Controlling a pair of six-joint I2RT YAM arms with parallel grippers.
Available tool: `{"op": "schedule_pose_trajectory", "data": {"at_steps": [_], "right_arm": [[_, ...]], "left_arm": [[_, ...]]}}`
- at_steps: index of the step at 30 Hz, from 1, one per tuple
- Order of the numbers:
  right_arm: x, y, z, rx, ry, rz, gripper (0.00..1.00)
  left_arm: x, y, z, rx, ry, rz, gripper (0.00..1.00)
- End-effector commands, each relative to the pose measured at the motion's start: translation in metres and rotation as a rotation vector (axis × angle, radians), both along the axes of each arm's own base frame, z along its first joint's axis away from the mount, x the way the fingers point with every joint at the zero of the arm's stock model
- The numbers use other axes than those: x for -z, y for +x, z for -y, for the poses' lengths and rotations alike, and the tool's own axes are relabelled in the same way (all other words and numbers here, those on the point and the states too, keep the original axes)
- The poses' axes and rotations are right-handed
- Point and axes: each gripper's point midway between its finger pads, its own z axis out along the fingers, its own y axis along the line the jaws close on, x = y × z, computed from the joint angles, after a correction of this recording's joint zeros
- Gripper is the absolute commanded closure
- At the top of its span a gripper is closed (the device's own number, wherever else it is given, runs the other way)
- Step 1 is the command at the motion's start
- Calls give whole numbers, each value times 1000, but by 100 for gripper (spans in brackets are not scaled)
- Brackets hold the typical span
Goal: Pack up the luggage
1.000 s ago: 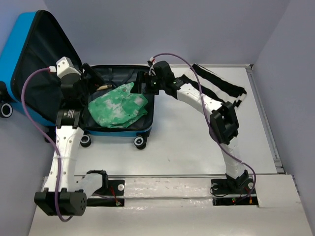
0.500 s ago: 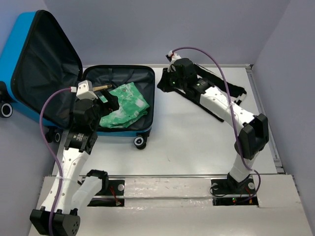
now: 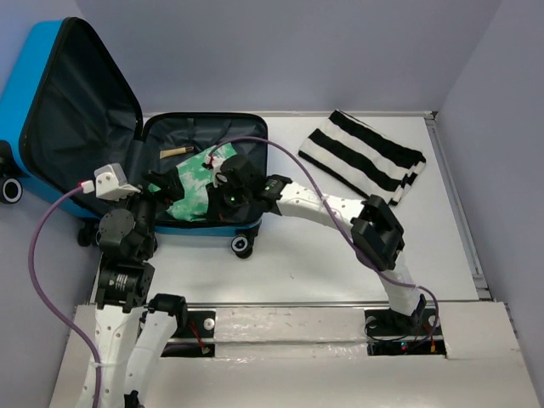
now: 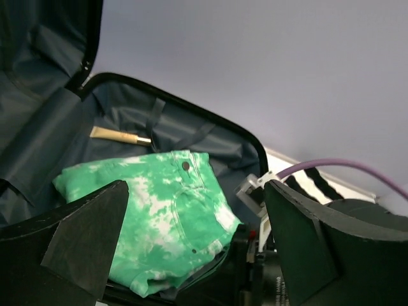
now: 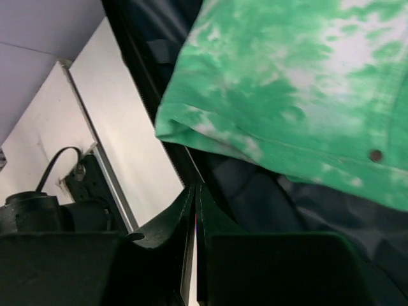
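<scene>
White arms [image 3: 319, 208] carry black joints and purple cables [image 3: 35, 251].

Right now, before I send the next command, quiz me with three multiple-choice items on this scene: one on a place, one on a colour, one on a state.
1. Where does the striped cloth lie?
A in the suitcase
B on the table, right of the suitcase
C under the suitcase

2. What colour is the garment in the suitcase?
A red
B yellow
C green and white

3. How does the right gripper stand?
A shut, empty
B wide open
C shut on the striped cloth

Answers:
1 B, it lies flat on the table top, apart from the suitcase.
2 C, the left wrist view shows green-and-white tie-dye.
3 A, its fingers meet with nothing visible between them.
</scene>
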Motion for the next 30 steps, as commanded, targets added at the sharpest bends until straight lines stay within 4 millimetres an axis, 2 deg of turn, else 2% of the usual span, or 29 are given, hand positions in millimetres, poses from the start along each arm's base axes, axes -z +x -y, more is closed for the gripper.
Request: {"op": "schedule_pose_trajectory", "data": {"at_steps": [1,2,3,6,7,8,9,10,11,12,16,20,21,23,24,25,26,27,28,29,30], "right_arm": [[-42,-1,-34,-54,173,12,90],[-31,-8,-41,-70,161,-6,90],[-28,-14,-47,-85,164,-11,90],[-20,-10,-56,-81,167,-30,89],[-7,-8,-59,-75,155,-40,89],[-5,-6,-62,-74,157,-38,89],[-11,-2,-67,-70,177,-27,89],[-4,2,-71,-58,177,-27,89],[-11,5,-76,-54,206,-14,89],[-6,5,-76,-51,202,-26,89],[-14,10,-88,-29,268,-38,89],[10,21,-86,32,222,-37,84],[22,29,-82,84,185,-27,83],[37,31,-74,121,140,-35,79],[38,38,-66,144,126,-42,75],[32,34,-65,129,135,-47,61],[25,29,-62,111,140,-46,54],[-5,25,-60,84,181,-20,46],[-23,14,-60,9,206,-4,33],[-43,8,-59,-26,232,11,28],[-56,2,-54,-47,231,17,24]], "left_arm": [[-16,-8,-18,-91,-14,72,1],[-17,-8,-18,-91,-13,74,1],[-17,-8,-18,-88,-12,72,1],[-17,-9,-17,-83,-12,74,1],[-18,-9,-16,-77,-12,75,1],[-18,-9,-15,-74,-11,77,1],[-16,-8,-14,-69,-10,74,1],[-16,-8,-14,-65,-8,72,1],[-15,-7,-12,-56,-5,69,1],[-15,-7,-12,-56,-5,69,1],[-15,-6,-11,-51,-3,66,1],[-14,-5,-11,-53,-1,64,1],[-14,-5,-11,-53,-1,64,1],[-13,-4,-11,-51,1,61,1],[-12,-4,-11,-50,1,58,1],[-11,-3,-10,-45,2,55,1],[-10,-2,-8,-36,3,52,1],[-10,-1,-7,-32,4,49,1],[-9,0,-7,-30,4,46,1],[-9,1,-6,-27,5,45,1],[-8,1,-6,-27,6,40,1]]}}
